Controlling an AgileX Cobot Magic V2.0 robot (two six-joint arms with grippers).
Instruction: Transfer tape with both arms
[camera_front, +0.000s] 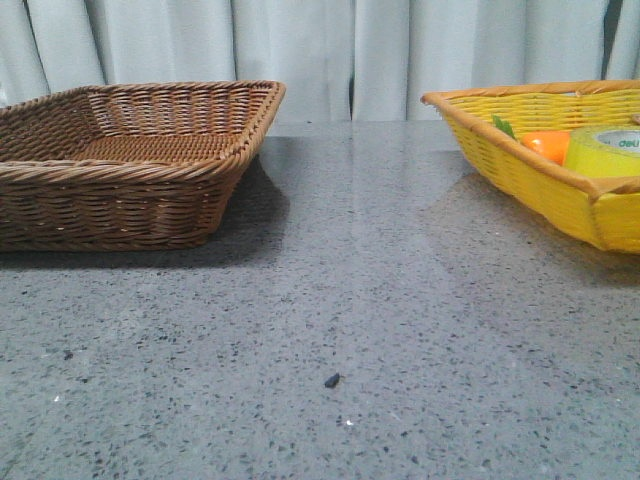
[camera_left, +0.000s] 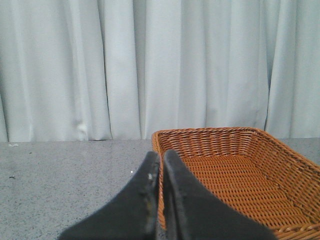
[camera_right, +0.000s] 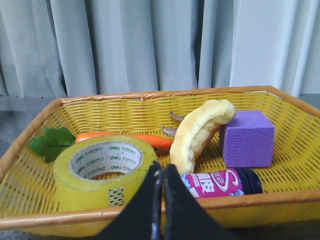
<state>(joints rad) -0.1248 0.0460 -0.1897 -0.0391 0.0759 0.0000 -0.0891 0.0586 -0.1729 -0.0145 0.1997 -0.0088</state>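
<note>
The tape (camera_right: 100, 170), a wide yellow roll with a white core printed "deli", lies flat in the front left part of the yellow basket (camera_right: 150, 95). It also shows in the front view (camera_front: 605, 150), at the right edge inside the yellow basket (camera_front: 520, 175). My right gripper (camera_right: 162, 167) is shut and empty, just outside the basket's near rim and beside the tape. My left gripper (camera_left: 161, 156) is shut and empty, at the near left corner of the brown basket (camera_left: 240, 172). Neither gripper shows in the front view.
The yellow basket also holds an orange carrot (camera_right: 130, 138) with green leaves, a yellow banana-like toy (camera_right: 200, 131), a purple cube (camera_right: 248, 138) and a pink-labelled bottle (camera_right: 220, 182). The brown wicker basket (camera_front: 130, 165) stands at the left. Grey speckled table (camera_front: 350, 300); curtains behind.
</note>
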